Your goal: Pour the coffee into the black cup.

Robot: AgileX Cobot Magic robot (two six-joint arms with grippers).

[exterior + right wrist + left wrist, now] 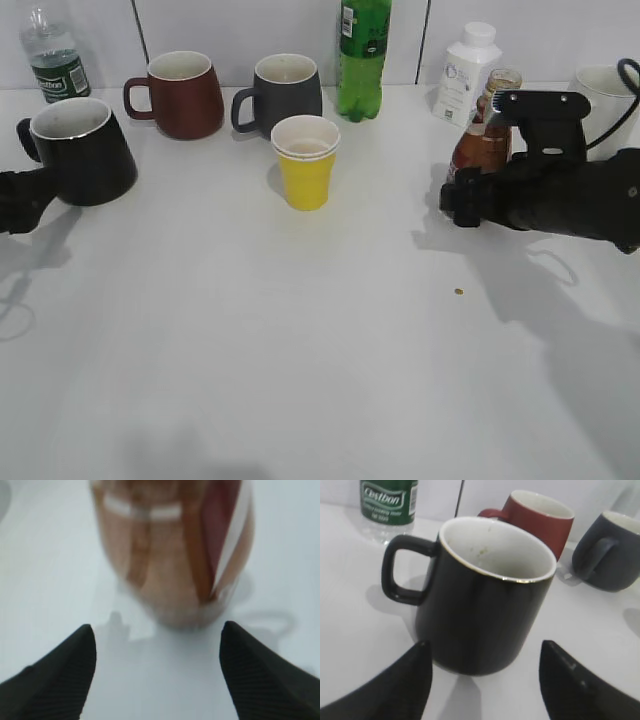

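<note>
The black cup (78,150), a glossy mug with a white, empty-looking inside, stands at the left of the table. It fills the left wrist view (485,595), handle to the left. My left gripper (22,198) (483,650) is open, its tips close to the cup, well above its base, and not closed on it. The coffee (483,135), a small clear bottle of brown liquid with a brown-and-white label, stands upright at the right. It shows blurred in the right wrist view (175,550). My right gripper (458,203) (157,630) is open and empty just in front of its base.
Along the back wall stand a water bottle with a green label (55,55), a maroon mug (185,95), a dark grey mug (285,92), a tall green bottle (362,55), a white bottle (465,72) and a white mug (605,95). A yellow cup (306,160) stands mid-table.
</note>
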